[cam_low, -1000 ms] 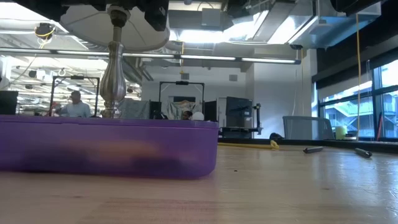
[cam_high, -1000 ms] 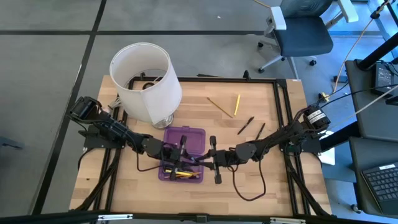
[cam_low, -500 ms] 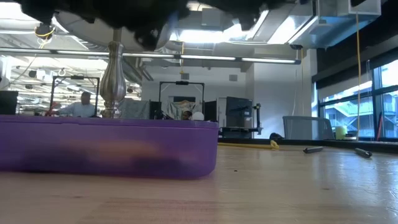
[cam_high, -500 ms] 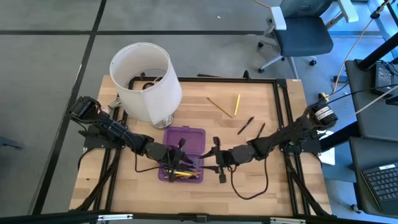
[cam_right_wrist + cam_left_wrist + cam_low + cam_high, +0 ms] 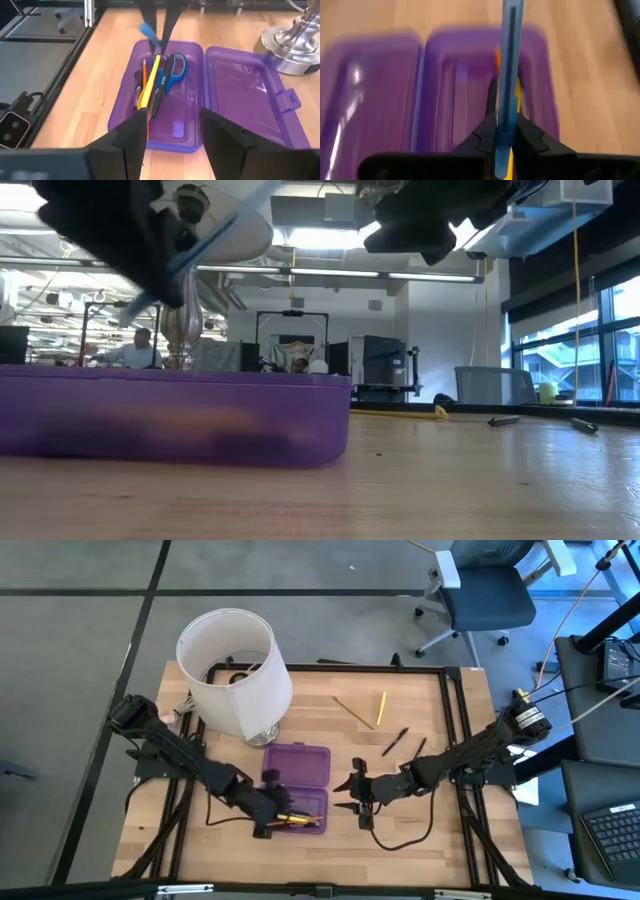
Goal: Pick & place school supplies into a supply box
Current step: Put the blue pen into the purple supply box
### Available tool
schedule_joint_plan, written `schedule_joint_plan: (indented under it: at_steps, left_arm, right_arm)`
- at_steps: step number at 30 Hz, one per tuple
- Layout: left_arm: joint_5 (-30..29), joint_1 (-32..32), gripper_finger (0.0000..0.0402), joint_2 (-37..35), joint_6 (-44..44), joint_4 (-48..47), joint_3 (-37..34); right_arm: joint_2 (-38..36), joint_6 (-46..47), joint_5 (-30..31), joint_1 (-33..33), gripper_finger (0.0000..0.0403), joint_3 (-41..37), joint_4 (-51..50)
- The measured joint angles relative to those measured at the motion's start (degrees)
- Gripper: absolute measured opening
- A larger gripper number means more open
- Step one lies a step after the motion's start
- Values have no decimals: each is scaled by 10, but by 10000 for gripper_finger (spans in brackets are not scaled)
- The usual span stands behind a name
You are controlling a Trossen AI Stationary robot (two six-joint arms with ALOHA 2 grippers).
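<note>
The supply box [image 5: 297, 788], translucent purple, lies open in the middle of the table, lid [image 5: 250, 95] flat beside the tray. In the tray lie blue-handled scissors [image 5: 171, 71], a yellow pencil [image 5: 150, 82] and dark pens [image 5: 137, 86]. My left gripper [image 5: 266, 821] is at the tray's near left corner, shut on a blue pen [image 5: 509, 65] that sticks out over the tray. My right gripper [image 5: 352, 797] stands open to the right of the box, nothing between its fingers [image 5: 131, 135]. Two yellow pencils [image 5: 381, 708] and two dark pens [image 5: 395, 741] lie at the far right. My left gripper pinches the blue pen between its two fingers [image 5: 485, 135]. The held stretch [image 5: 504, 131] is where the pen passes between the fingertips, and most of its length runs on past them. The fingers slant downward and lie across the pen. The pen [image 5: 215, 235] is lifted clear above the tray, tilted.
A lamp with a big white shade [image 5: 235, 670] stands on the table's far left, its metal foot [image 5: 295, 42] just beyond the box lid. A dark cable [image 5: 400, 840] loops on the table near the right gripper. Bare wood lies in front of the box.
My left gripper has gone from above the box toward its near left corner and tipped downward, still shut on the blue pen, which now shows slanting in the low view. My right gripper has drawn back from the box toward the table's right and tipped downward.
</note>
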Motion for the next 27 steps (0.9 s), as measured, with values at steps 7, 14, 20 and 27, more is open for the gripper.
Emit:
schedule_joint_plan:
  at_steps: [7, 14, 20, 27]
  left_arm:
    - [95, 20, 25, 0, -49, -99, 17]
    - [102, 50, 25, 4, -6, -104, 17]
    - [113, 66, 25, 41, 15, -105, 17]
    - [115, 81, 26, 77, 11, -108, 17]
  right_arm:
    - [0, -1, 0, 0, 181, 0, -1]
    - [0, 1, 0, 0, 181, 0, -1]
    - [0, 27, 0, 0, 182, 0, -21]
    - [0, 75, 10, 0, 182, 0, -59]
